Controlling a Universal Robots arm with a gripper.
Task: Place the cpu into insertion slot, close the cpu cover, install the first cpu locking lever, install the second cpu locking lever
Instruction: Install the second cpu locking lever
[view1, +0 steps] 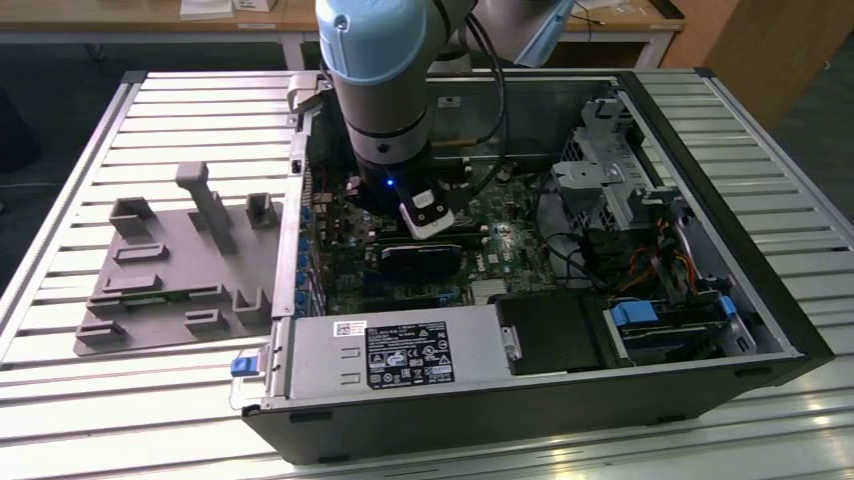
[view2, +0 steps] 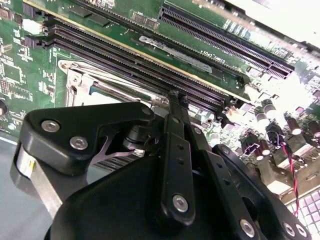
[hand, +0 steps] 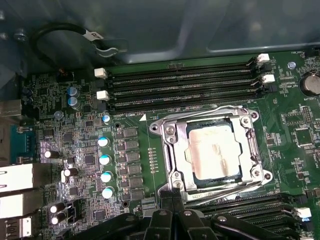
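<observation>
slatted metal table (view1: 80, 250) held an open computer case (view1: 747, 300). inside, the cpu (hand: 214, 151) sat in the insertion slot (hand: 172, 170) under the closed cpu cover (hand: 250, 145). the gripper (hand: 172, 196), fingers together, pressed beside it; slipping off could scrape the board.

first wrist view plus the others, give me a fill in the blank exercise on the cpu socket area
1. In the first wrist view, the pale silver-grey square cpu sits inside the ____ with the silvery rim.
2. The thin silvery metal cpu cover lies ____ over the cpu, framing it.
3. The long black memory slots sit on the ____ circuit board.
4. In the exterior view, the arm reaches into the open ____ case.

Missing words: insertion slot; closed; green; computer
</observation>
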